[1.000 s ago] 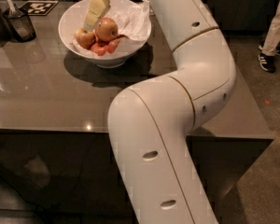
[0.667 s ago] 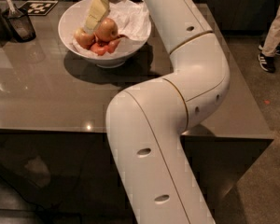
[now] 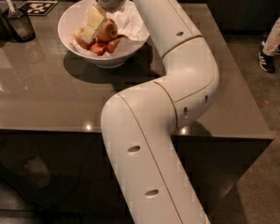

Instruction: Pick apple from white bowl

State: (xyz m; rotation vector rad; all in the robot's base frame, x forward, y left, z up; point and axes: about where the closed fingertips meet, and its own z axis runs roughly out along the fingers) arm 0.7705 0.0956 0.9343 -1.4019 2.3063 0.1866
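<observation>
The white bowl point(image 3: 70, 20) stands at the back of the grey table, lined with crumpled white paper. In it lies the reddish-orange apple point(image 3: 109, 30), with a smaller yellowish apple point(image 3: 78, 35) to its left and small red fruits point(image 3: 101, 48) in front. My gripper point(image 3: 94, 26) reaches down into the bowl from above. It sits just above the apple, and the pale yellow block it holds hides part of both apples. My white arm crosses the right side of the bowl.
A dark container point(image 3: 19, 26) with a utensil stands at the table's back left, next to a black-and-white marker tag point(image 3: 39, 7). A person's leg and shoe point(image 3: 269, 55) are on the floor at the right. The table's front edge point(image 3: 46, 130) runs across the middle.
My gripper has come down from above the bowl's rim into the bowl, just above the apple. The arm's elbow has swung to the left.
</observation>
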